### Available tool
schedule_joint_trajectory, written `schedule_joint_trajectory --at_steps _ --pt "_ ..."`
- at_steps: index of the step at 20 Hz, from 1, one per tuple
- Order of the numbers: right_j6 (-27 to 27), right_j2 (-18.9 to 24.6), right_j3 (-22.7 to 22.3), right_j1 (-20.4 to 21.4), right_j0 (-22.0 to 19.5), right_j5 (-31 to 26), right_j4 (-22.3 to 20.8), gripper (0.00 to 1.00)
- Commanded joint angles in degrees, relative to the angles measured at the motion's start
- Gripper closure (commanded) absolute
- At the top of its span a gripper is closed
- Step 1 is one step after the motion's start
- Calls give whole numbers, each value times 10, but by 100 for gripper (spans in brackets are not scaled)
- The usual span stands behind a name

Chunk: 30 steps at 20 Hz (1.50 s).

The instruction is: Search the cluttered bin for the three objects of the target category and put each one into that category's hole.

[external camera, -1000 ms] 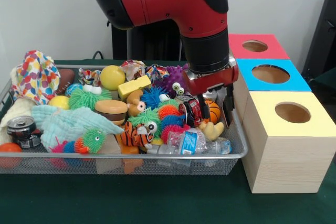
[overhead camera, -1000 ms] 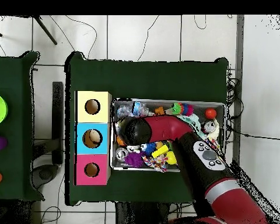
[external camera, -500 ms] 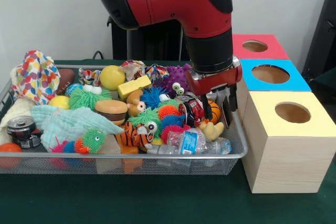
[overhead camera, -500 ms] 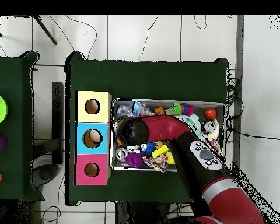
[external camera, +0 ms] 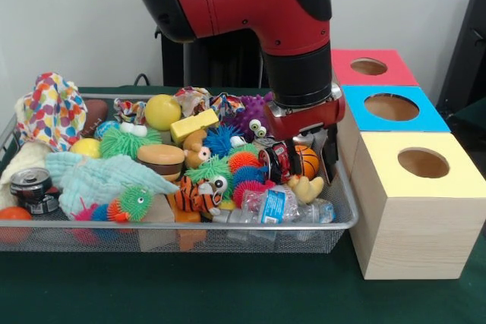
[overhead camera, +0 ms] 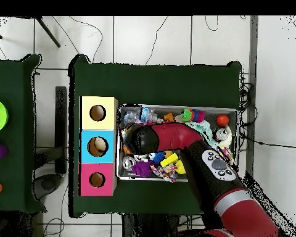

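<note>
Gripper: the gripper [external camera: 313, 158] is down among the clutter at the bin's end nearest the boxes; one dark finger [external camera: 329, 158] shows by the mesh wall, and the other shows between a red crushed can [external camera: 279, 162] and the small basketball. It is spread wide, not closed on anything.

Bin: the wire bin [external camera: 343, 201] is packed to the rim, toys overlapping all along it.

Likely target: the category is not stated. The can and the small basketball [external camera: 307, 160] sit right at the fingers, so I judge one of these is being sought; which one, I cannot say.

Holes: three boxes stand touching the bin's end, the yellow box [external camera: 418, 204], the blue box [external camera: 393, 109] and the red box [external camera: 371, 66], each with a round hole on top.

Risk, wrong pick: the can, the ball and a yellow toy [external camera: 307, 187] are touching, so closing could catch two things or the neighbour.

Risk, slip: the ball is round and could squirt out sideways.

Risk, snag: the finger is very near the mesh wall; a lift could hook the wire and drag the bin.

Risk, spill: the water bottle [external camera: 282, 206] lies along the front rim just beside the work and could be nudged over it.

Risk, blind view: from overhead the arm [overhead camera: 175, 139] covers the middle of this end, fingers included.
</note>
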<state>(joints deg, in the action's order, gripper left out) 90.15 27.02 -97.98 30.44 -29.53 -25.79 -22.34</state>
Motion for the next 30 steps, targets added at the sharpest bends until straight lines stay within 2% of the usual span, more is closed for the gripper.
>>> schedule_joint_trajectory --at_steps 1,13,18,26,30 --pt "19 -19 24 7 4 31 -43 0" --pt "32 -34 12 16 20 57 -50 0" --pt "26 -44 22 -11 20 71 -61 0" --pt "23 -45 19 -26 16 78 -70 0" --pt "23 -59 32 -28 26 73 -80 0"
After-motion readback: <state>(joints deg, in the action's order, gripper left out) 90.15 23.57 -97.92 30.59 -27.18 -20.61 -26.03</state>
